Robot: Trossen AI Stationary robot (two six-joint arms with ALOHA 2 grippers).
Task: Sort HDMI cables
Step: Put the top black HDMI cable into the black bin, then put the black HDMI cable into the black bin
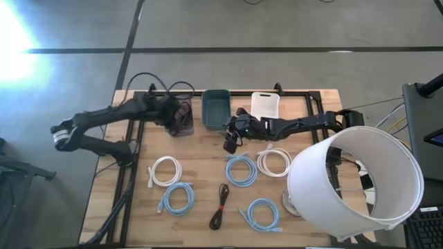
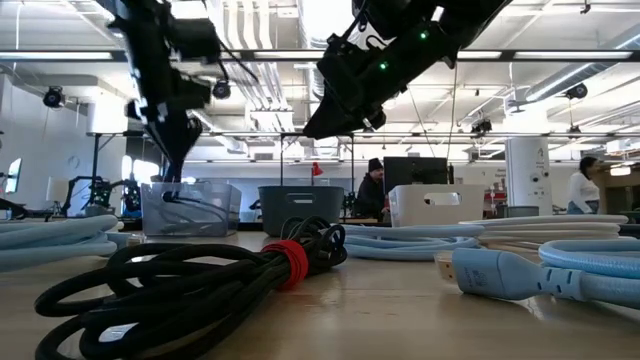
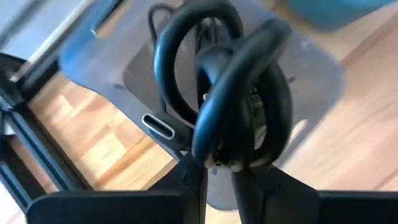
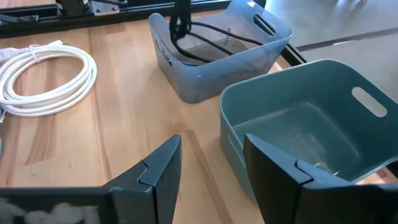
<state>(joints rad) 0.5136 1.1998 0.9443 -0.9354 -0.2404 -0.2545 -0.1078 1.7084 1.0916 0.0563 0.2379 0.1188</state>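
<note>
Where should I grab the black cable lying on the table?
Grip the black cable at its middle, by the red tie that cinches the strands into one narrow waist. Come straight down with the fingers across its width; it lies flat, with bare table on both sides.

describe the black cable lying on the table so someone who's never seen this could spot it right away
Start at the wooden table seen from above and go to its near edge, away from the three bins. Between two light blue coils lies the black cable. It is the only dark one on the tabletop, and it is folded into a long narrow bundle tied with a red band, not wound into a round coil.
</note>
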